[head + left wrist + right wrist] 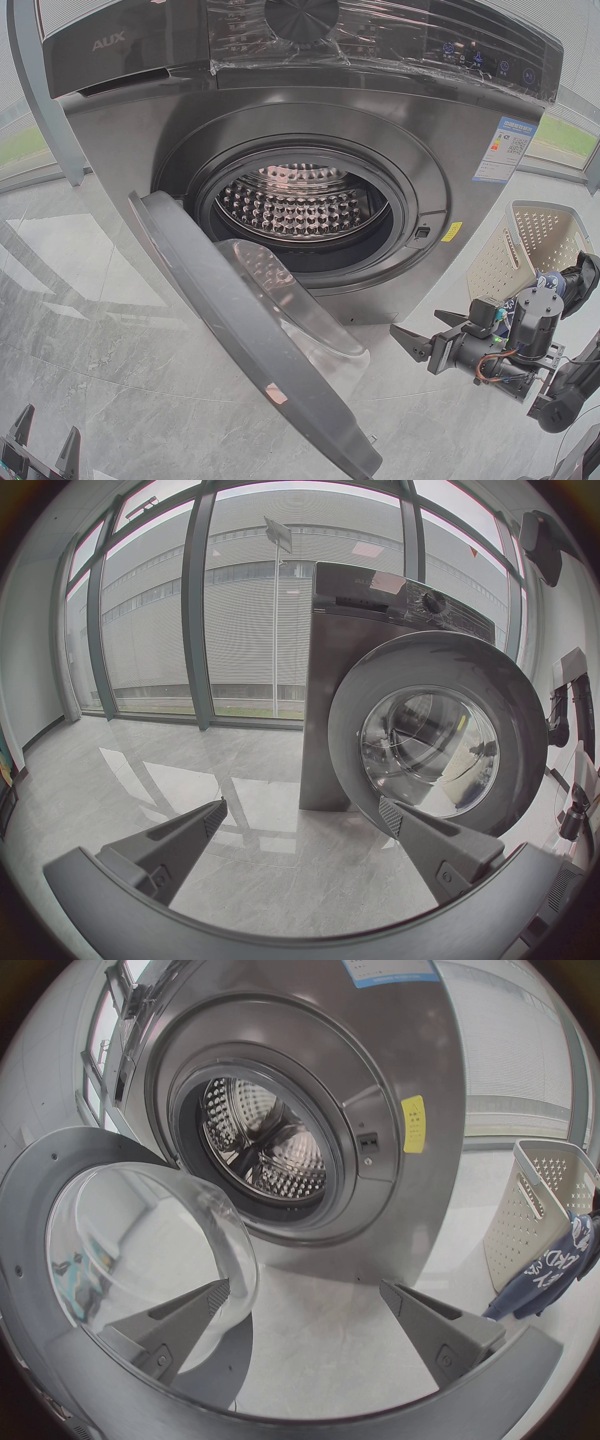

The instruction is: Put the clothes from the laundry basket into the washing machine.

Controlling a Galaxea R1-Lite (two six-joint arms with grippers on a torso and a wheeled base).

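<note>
The grey washing machine [300, 125] stands with its round door [250, 325] swung wide open; its steel drum [300, 200] looks empty. A cream perforated laundry basket [537, 244] sits on the floor to the machine's right, with dark navy clothes [584, 278] draped over its rim. My right gripper [415, 324] hovers open and empty just left of the basket, low in front of the machine. In the right wrist view the right gripper [303, 1285] faces the drum [262, 1141], with the basket [537, 1210] and the navy garment [550, 1272] off to one side. My left gripper [47, 437] is open, low at the near left.
The open door juts toward me between the two arms and fills the middle foreground. In the left wrist view the left gripper [301, 805] faces the door [437, 730] from its outer side. Bare grey tiled floor [94, 312] lies to the left; windows stand behind.
</note>
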